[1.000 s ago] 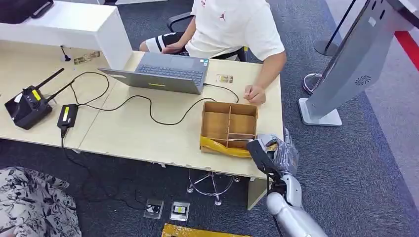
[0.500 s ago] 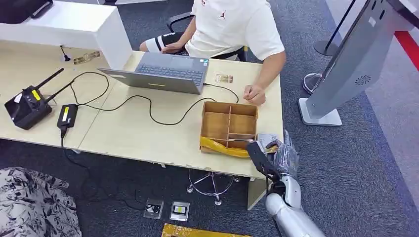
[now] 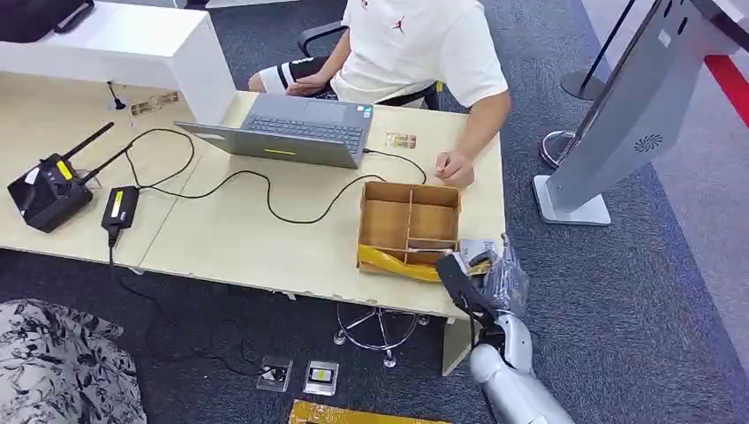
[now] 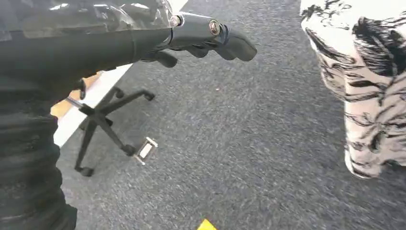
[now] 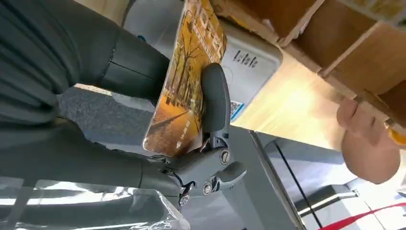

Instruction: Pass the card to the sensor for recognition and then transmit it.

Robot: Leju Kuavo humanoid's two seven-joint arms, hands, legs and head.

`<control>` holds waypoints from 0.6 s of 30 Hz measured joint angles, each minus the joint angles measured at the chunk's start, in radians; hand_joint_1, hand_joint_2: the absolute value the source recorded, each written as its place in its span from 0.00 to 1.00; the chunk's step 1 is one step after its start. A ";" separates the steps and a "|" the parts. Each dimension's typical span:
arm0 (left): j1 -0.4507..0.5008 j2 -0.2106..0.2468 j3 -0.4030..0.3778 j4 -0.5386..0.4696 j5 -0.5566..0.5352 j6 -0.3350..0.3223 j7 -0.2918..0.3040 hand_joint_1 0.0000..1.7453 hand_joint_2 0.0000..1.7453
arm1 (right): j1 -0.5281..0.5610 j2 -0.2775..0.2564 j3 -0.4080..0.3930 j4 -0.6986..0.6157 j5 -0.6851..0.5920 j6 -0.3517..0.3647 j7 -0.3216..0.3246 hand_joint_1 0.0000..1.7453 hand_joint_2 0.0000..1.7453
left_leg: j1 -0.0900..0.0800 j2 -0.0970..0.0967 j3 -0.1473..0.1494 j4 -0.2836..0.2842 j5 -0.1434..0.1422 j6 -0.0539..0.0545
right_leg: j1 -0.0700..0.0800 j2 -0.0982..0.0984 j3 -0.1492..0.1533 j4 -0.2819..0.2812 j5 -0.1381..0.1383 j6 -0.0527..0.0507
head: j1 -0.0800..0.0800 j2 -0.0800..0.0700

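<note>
Gripping the card [image 5: 184, 91] between thumb and fingers, right robot hand [image 3: 465, 276] poised at the tabletop [image 3: 247, 234] near right corner, beside the wooden box [image 3: 409, 225], just over the grey sensor [image 5: 249, 62]. Recognition seemingly underway; handover left. Left robot hand [image 4: 191, 40] hanging empty, fingers nearly straight. Card lettering unreadable; sensor markings too small.

Divided box [image 3: 410, 226] sits on worktop [image 3: 247, 238] at right end; laptop [image 3: 287, 132] behind it; router [image 3: 49, 190] far left.
</note>
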 joint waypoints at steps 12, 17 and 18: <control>0.000 -0.013 0.000 -0.029 -0.004 0.000 -0.020 0.00 1.00 | 0.024 0.081 -0.100 -0.165 0.158 -0.002 -0.250 1.00 1.00 | 0.000 0.000 -0.001 0.000 0.000 0.000 | 0.000 0.000 -0.001 0.001 0.000 0.000 | 0.000 0.000; 0.004 -0.012 0.000 -0.029 0.022 0.000 -0.078 0.00 1.00 | 0.045 0.079 -0.126 -0.379 0.235 -0.002 -0.151 1.00 1.00 | 0.000 0.001 -0.001 0.000 0.000 0.000 | 0.000 0.000 -0.001 0.001 0.000 0.000 | 0.000 0.000; 0.004 -0.012 0.000 -0.027 0.026 0.000 -0.092 0.00 1.00 | 0.049 0.077 -0.129 -0.431 0.269 -0.002 -0.136 1.00 1.00 | 0.000 0.001 0.000 0.000 0.000 0.000 | 0.000 0.000 -0.001 0.000 0.000 0.000 | 0.000 0.000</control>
